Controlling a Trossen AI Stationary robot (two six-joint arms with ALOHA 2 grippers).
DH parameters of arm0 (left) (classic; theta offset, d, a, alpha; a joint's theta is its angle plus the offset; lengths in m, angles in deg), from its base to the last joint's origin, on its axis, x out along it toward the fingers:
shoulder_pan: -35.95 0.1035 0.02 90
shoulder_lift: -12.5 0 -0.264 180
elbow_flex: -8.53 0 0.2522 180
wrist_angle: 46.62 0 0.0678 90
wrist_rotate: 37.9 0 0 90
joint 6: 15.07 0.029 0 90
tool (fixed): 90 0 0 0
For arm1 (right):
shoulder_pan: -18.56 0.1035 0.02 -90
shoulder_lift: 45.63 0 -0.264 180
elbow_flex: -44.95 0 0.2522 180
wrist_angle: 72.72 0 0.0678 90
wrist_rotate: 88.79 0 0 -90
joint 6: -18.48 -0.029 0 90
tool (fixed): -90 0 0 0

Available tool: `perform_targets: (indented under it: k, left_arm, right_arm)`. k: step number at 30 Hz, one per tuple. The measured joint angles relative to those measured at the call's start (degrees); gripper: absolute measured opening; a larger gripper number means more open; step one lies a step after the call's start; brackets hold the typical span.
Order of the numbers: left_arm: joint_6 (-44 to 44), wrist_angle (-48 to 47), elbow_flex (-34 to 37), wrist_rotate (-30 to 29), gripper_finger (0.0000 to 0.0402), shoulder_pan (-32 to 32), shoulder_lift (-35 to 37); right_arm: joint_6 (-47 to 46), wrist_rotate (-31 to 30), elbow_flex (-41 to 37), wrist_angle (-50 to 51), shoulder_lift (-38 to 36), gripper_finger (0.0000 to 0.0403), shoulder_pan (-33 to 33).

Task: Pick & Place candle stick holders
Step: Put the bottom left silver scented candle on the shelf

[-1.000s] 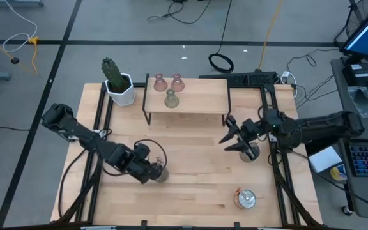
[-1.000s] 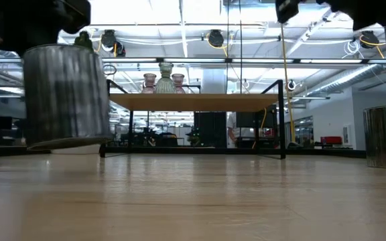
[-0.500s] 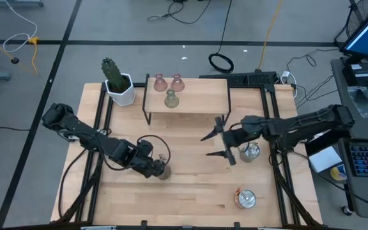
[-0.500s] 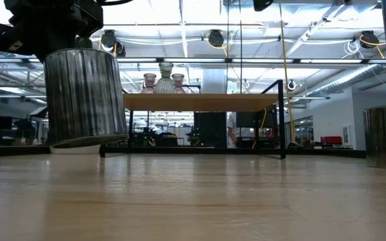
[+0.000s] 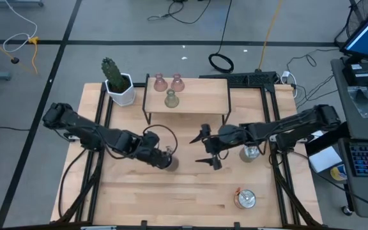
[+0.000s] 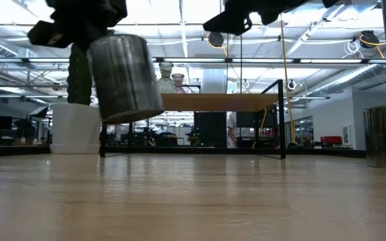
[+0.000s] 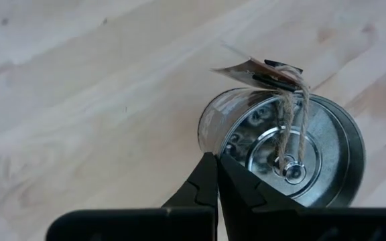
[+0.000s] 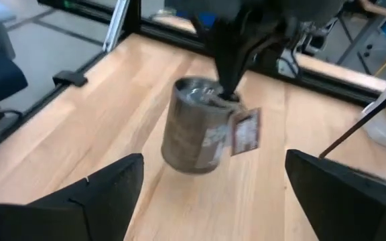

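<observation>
A: How far along are we?

B: Three glass candle stick holders (image 5: 168, 88) stand on the small shelf (image 5: 197, 97). The left end effector (image 5: 165, 160) grips a silver holder (image 6: 124, 77) by its rim, lifted off the bench (image 5: 190, 191).

A: And the right side?

B: The right end effector (image 5: 207, 147) is spread wide, empty, facing it, probably for a handover. Two silver holders (image 5: 250, 152) wait on the bench.
</observation>
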Motion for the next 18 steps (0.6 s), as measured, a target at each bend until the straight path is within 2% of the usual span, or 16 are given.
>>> perform_targets:
  k: [8, 14, 18]
  left_arm:
    - [3.6, 0.0, -2.5, -0.8, 0.0, 1.3, 0.0]
    - [3.9, 0.0, -2.7, -0.9, 0.0, 1.5, 0.0]
    - [4.0, 0.1, -2.7, -0.9, 0.0, 1.5, 0.0]
  right_arm:
    - [-0.2, -1.3, 0.2, -1.6, 0.0, 0.0357, 0.0]
    - [-10.1, -1.3, 0.2, -1.3, -0.7, 0.0357, 0.0]
    - [-11.6, -1.3, 0.2, -1.2, -0.6, 0.0357, 0.0]
